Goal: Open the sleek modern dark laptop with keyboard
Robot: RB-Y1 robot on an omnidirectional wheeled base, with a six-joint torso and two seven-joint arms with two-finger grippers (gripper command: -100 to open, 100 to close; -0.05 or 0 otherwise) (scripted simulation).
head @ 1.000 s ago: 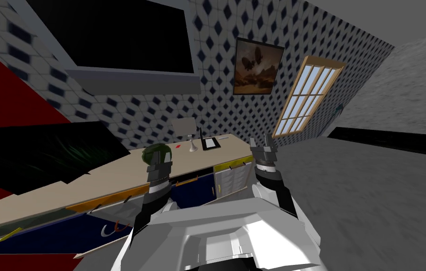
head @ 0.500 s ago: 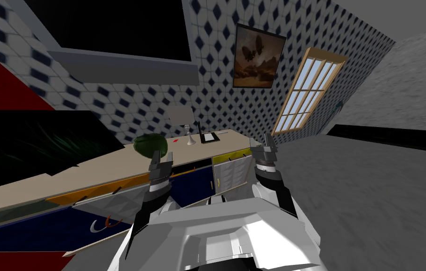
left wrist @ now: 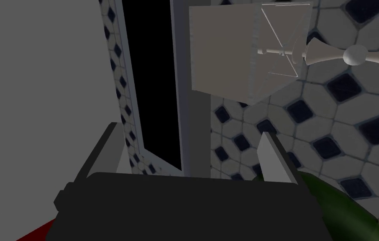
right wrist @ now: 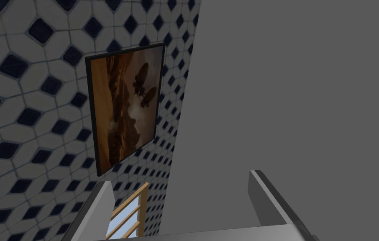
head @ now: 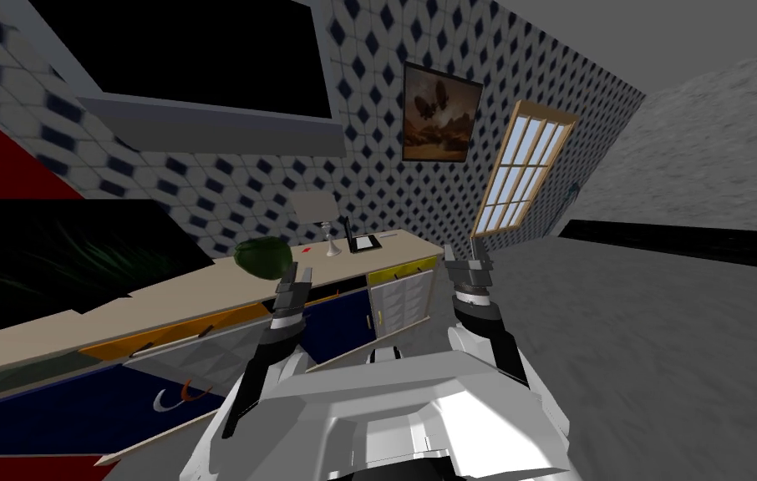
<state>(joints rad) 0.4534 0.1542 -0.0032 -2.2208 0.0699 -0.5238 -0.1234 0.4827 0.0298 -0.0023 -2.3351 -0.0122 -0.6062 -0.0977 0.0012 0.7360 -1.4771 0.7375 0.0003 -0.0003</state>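
The dark laptop [head: 361, 243] sits near the far right end of a long beige counter [head: 160, 302]. Its thin lid stands up at the left of a pale base. My left gripper [head: 294, 280] hovers open in front of the counter, well short of the laptop and just right of a dark green round object [head: 261, 255]. In the left wrist view that gripper [left wrist: 188, 130] holds nothing, and a lamp shade [left wrist: 243, 50] lies ahead of it. My right gripper [head: 462, 253] is raised and open past the counter's right end, its fingers [right wrist: 264, 192] spread wide.
A table lamp [head: 318, 213] and a small red item [head: 308, 248] stand between the green object and the laptop. Blue, yellow and white drawer fronts [head: 402, 302] line the counter below. A black area [head: 51, 259] lies at the left, grey floor [head: 661, 334] at the right.
My view has shifted, so the counter and laptop sit a little further left. My left gripper has drifted right, from in front of the green object to beside it. Both grippers stay open.
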